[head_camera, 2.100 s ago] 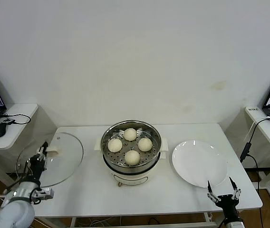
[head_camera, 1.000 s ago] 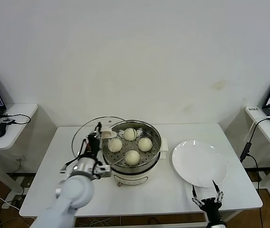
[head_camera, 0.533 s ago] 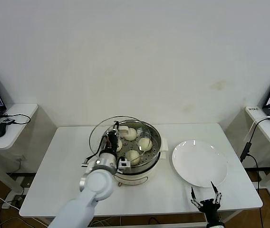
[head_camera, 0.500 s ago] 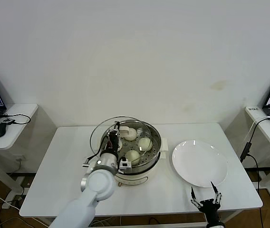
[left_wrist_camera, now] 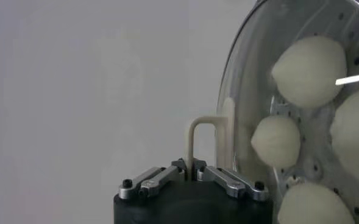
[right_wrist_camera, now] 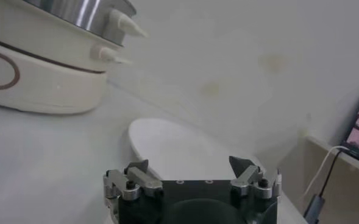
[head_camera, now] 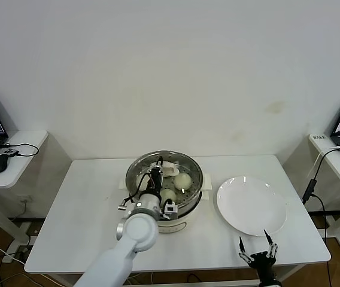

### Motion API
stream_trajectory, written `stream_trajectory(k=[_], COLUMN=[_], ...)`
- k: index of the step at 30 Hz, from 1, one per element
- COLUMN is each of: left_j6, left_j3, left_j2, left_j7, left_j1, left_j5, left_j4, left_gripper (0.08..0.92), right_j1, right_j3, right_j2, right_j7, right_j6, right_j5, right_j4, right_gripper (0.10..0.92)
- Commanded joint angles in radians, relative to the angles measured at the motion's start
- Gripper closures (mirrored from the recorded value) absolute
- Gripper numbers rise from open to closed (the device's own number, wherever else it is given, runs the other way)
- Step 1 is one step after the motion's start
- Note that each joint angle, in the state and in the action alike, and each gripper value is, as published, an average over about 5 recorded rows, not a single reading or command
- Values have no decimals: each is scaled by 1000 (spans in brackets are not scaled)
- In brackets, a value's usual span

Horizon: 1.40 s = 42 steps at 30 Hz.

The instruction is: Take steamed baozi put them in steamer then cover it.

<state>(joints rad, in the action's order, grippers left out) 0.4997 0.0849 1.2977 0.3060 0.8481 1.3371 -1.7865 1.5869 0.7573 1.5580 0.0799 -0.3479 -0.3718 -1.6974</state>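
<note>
Cover: glass, rigid, likely slippery and breakable; sits over the steamer at table centre, baozi beneath. Best held by its central handle, where the left gripper is clamped. Right gripper, five o'clock: spread wide, empty.

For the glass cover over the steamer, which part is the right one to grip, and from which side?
Grip the cover by its cream-white handle, a thin raised loop at the centre that the fingers can close across; the glass dome gives no such hold. Come from the side, as the left end effector does, shut on the handle over the steamer.
</note>
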Motion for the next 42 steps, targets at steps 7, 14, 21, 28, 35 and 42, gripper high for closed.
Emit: stream_trajectory(k=[7,14,21,28,35,42], left_j6=[-7,-12,-10,-15,-94,-538], left_j3=[13,5,-16,-69,-237,-600], left_j2=[21,27,18,-28,-113,-98], left_j7=[-6,-18,-24,-54,-231,-400], left_j1=[-14,-7,26,170,456,758], left_j5=[14,6,-5,-43,-329,-1047], left_j4=[51,45,-25,-191,-426,-434], left_gripper=[863,863,809,598,398,213], right_j1=[1,1,2,6,14,26], right_j3=[1,-4,-7,-8,-3,-28], right_j2=[0,1,-1,-5,-12,-28], right_j7=[0,1,2,3,6,22], right_j6=[-4,-4,-4,-4,-12,-40], right_j5=[-3,-7,-11,-13,-6,67], right_j4=[6,8,10,8,2,-18], right_gripper=[203,203,203,203,202,203])
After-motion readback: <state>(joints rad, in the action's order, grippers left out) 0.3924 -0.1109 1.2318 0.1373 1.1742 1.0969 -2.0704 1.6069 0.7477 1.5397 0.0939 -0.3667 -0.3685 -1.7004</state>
